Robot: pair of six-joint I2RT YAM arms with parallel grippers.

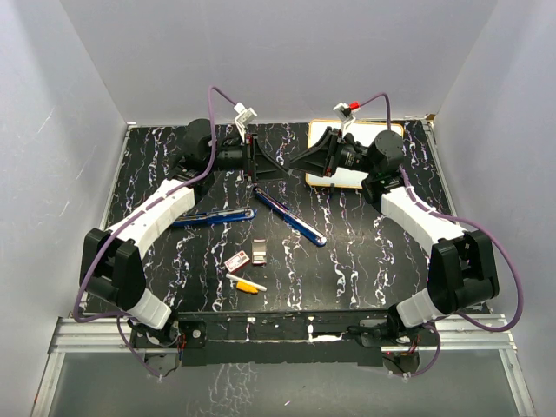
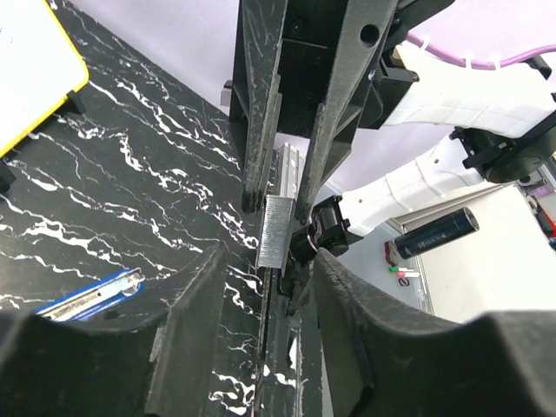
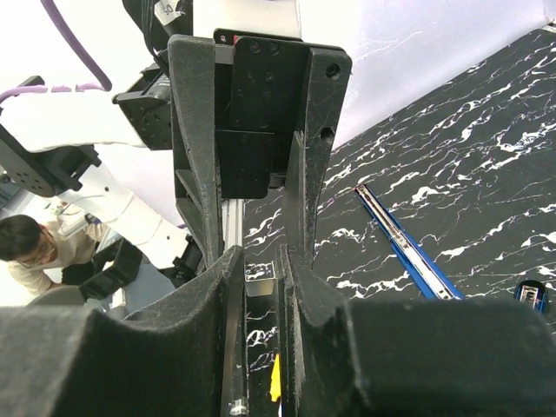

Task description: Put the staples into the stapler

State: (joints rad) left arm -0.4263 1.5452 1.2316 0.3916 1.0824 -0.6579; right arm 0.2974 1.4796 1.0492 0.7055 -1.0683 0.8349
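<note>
Right hand (image 2: pixel 278 208) pinched the staple strip (image 2: pixel 276 233) narrowly, left hand (image 2: pixel 269 261) open around it: light, stiff, slick, probably brittle, so best gripped mid-length.

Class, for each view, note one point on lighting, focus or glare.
Top external: even light, faint shadows on the table. Left wrist: the staple strip looks sharp, the left gripper's fingers soft. Right wrist: bright washed-out wall, right gripper's fingers dark.

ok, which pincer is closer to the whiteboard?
Right. The right pincer is just off the whiteboard, at its left edge, wrist above it; the left pincer is further left, facing the right one.
</note>
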